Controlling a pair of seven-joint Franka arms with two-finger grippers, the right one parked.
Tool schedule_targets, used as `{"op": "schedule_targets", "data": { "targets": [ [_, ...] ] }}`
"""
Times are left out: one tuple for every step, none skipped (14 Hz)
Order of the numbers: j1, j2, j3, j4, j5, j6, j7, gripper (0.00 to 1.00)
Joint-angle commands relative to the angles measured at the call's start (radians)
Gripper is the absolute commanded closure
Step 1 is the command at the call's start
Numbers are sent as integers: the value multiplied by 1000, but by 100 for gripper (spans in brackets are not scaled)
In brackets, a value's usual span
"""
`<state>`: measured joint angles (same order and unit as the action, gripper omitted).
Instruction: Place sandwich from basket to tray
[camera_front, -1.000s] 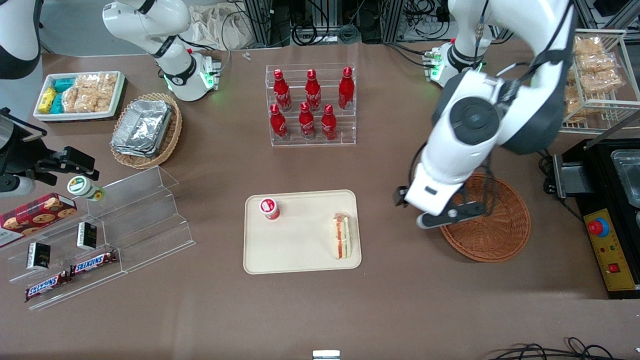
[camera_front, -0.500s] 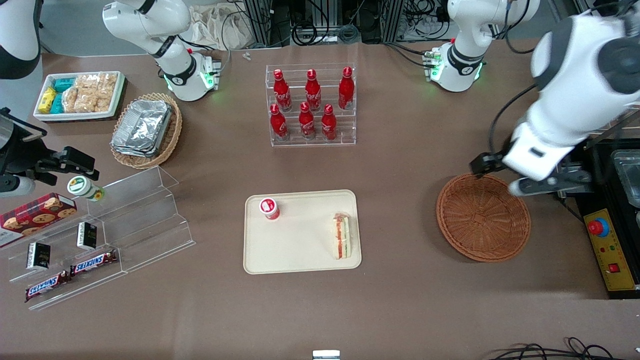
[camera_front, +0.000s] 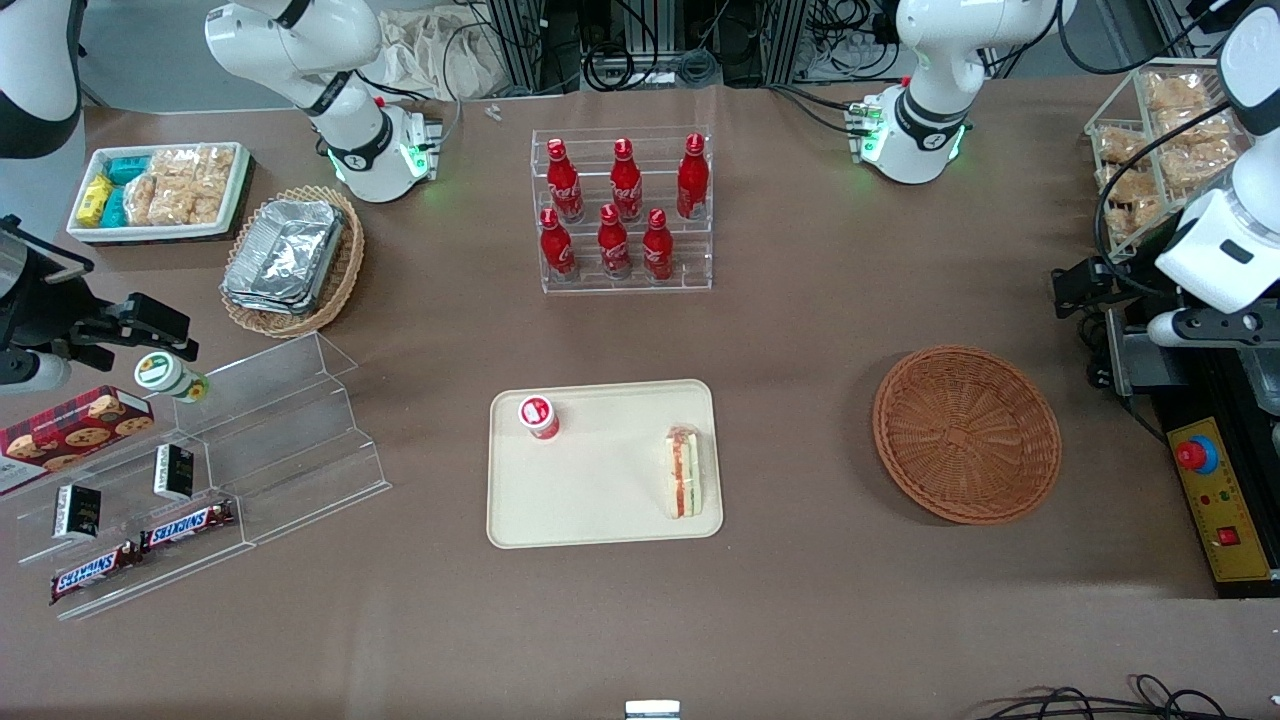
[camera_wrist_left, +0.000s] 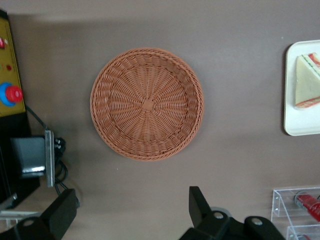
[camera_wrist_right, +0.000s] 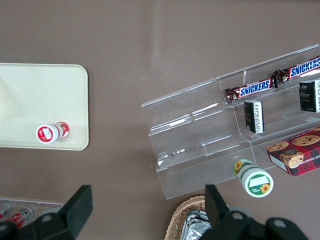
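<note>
From the front, the sandwich (camera_front: 683, 473) lies on the tray (camera_front: 600, 520), close to its rim, so a bump could tip it off; the basket (camera_front: 966, 433) holds nothing. In the wrist view the gripper (camera_wrist_left: 132, 212) hangs above the table, jaws spread and holding nothing.

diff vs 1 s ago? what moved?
Only the left arm moved: its gripper, above the basket a second ago, swung off it toward the working arm's end of the table and farther from the front camera. It is open and holds nothing. The sandwich stayed on the tray; the basket stayed empty.
</note>
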<state>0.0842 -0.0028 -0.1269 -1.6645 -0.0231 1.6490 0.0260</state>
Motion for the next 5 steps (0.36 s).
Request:
{"op": "schedule_targets", "data": {
  "targets": [
    [19, 52, -13, 80, 6, -26, 66, 0],
    [20, 56, -13, 94, 6, -28, 68, 0],
    [20, 67, -13, 104, 5, -28, 66, 0],
    [20, 70, -13, 111, 6, -28, 66, 0],
    [20, 70, -13, 108, 6, -29, 68, 0]
  ]
}}
